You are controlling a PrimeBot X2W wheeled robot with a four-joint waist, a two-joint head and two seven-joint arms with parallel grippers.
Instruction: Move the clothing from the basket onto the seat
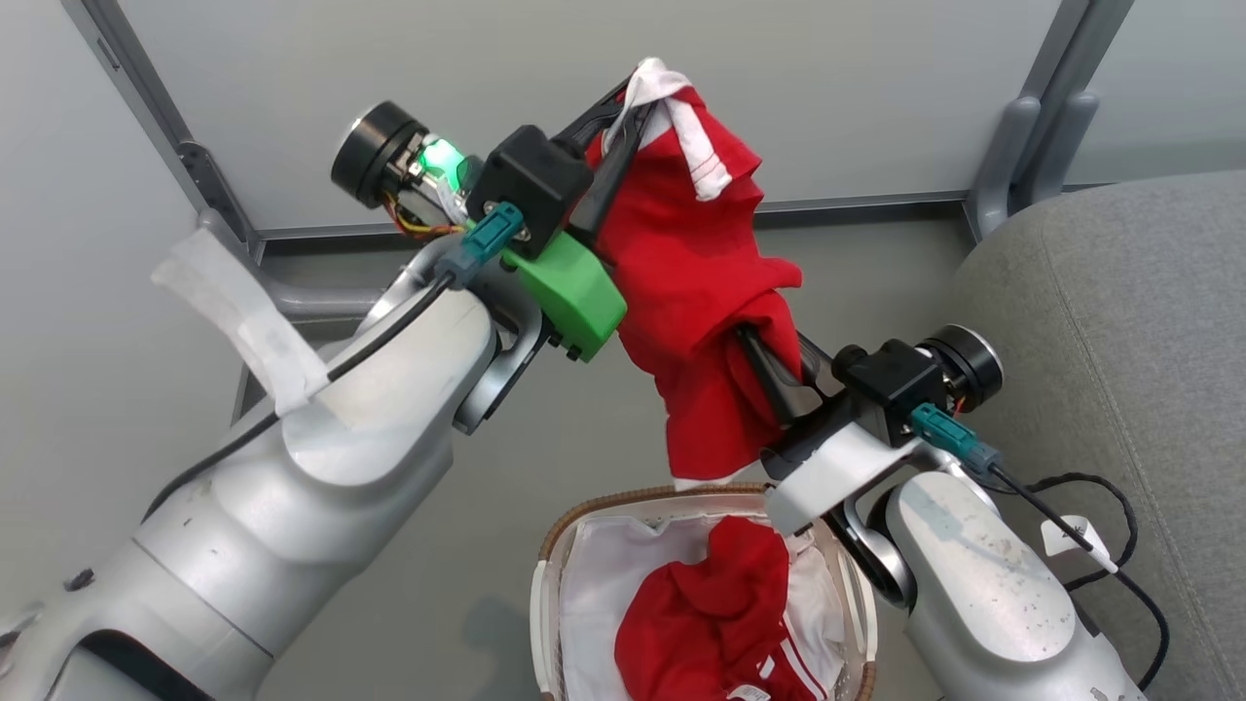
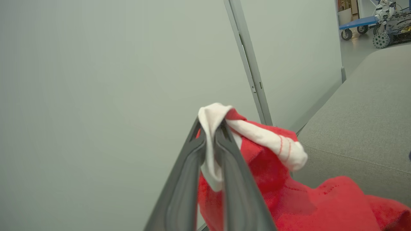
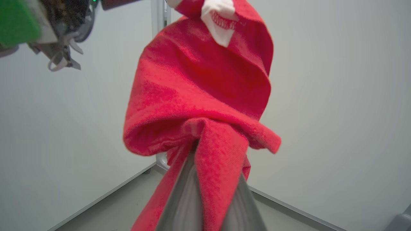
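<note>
Left gripper (image 1: pixel 631 105) pinches the white trim (image 1: pixel 696 136) of the red garment (image 1: pixel 691 263). It hangs long-axis down-right from those tips to the right gripper (image 1: pixel 759 355), which is clamped on a lower fold. Basket (image 1: pixel 563 528) sits below both, more clothing (image 1: pixel 701 623) inside; seat (image 1: pixel 1119 321) lies right of the right gripper, so that arm's nearer.

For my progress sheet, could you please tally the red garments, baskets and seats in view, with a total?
Red garments: 2, the lifted garment and the heap in the basket; the heap may hide more.
Baskets: 1
Seats: 1, the grey seat
Total: 4
</note>
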